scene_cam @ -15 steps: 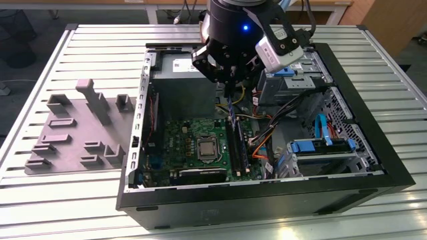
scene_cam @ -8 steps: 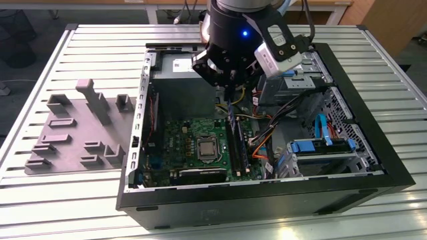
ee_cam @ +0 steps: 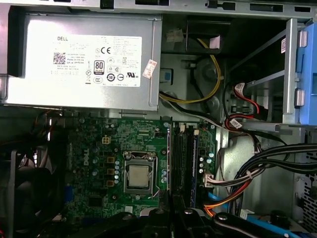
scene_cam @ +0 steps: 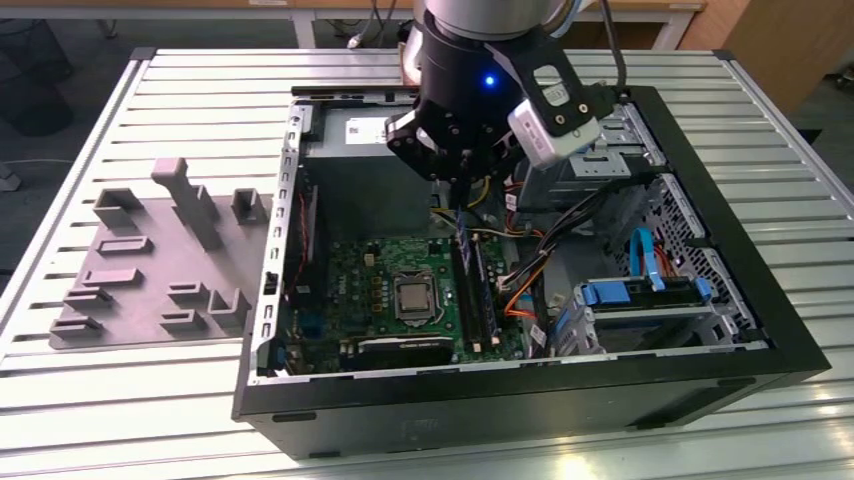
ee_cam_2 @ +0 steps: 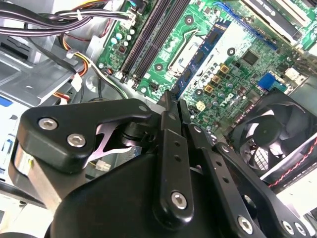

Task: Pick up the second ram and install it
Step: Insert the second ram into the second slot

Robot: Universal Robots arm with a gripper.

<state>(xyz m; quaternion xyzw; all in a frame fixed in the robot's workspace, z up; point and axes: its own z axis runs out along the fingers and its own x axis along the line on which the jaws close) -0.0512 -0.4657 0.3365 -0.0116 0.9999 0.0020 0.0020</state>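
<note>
One tool (scene_cam: 458,190) over open computer case (scene_cam: 747,330) | my read: fingers pinched together | hovering above memory slots (scene_cam: 477,290) on motherboard (scene_cam: 367,290)

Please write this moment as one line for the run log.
gripper: jaws shut on the second ram | place: above the motherboard | ram: not seated

The gripper (scene_cam: 458,195) fingertips are too dark and small in the exterior view to tell whether they hold the second ram. In the second wrist view the gripper's black linkage (ee_cam_2: 168,163) hides the case floor, and the fan (ee_cam_2: 277,131) is cut off at the frame edge
</note>
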